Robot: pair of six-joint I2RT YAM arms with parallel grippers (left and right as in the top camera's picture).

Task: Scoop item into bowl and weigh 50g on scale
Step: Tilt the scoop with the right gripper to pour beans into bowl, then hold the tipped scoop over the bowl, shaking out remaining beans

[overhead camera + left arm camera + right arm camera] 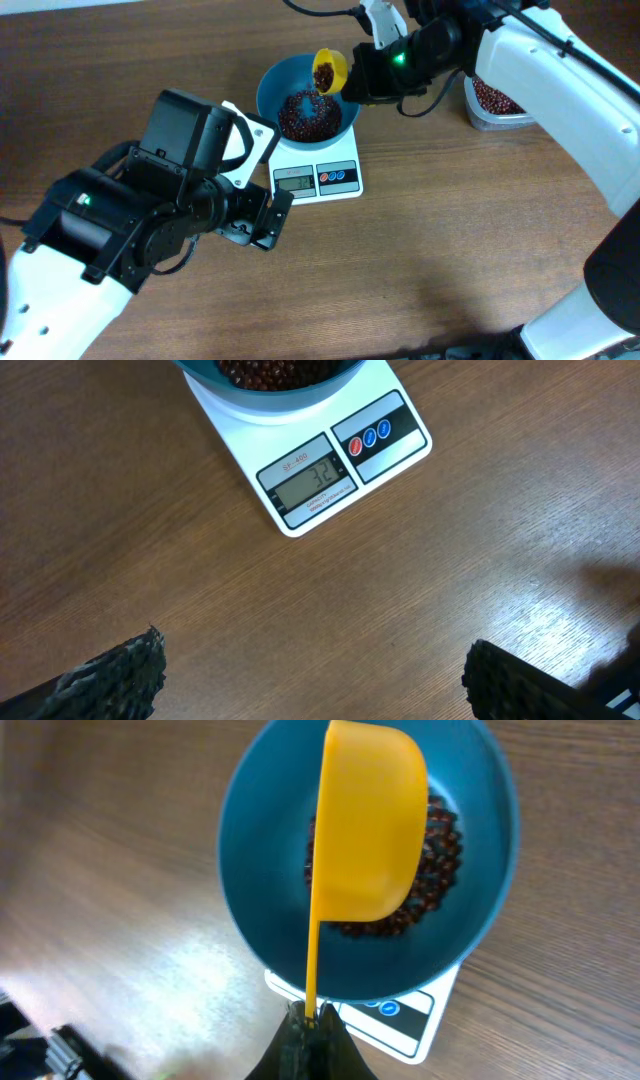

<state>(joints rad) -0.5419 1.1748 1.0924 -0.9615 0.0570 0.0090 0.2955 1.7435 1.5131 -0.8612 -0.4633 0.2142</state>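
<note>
The teal-blue bowl (pixel 272 85) stands on the white scale (pixel 345 190) and holds a heap of red-brown beans (pixel 306 115). The scale's display (pixel 310 483) reads 32. My right gripper (pixel 308 1025) is shut on the handle of a yellow scoop (pixel 372 820), held tilted over the bowl (pixel 250 890); in the overhead view the scoop (pixel 330 70) has beans in it above the bowl's far rim. My left gripper (pixel 310 680) is open and empty over bare table in front of the scale, and shows in the overhead view (pixel 262 222).
A clear plastic tub (pixel 492 103) with more beans stands at the back right, partly under the right arm. The left arm fills the table's left front. Bare wood lies in front of the scale.
</note>
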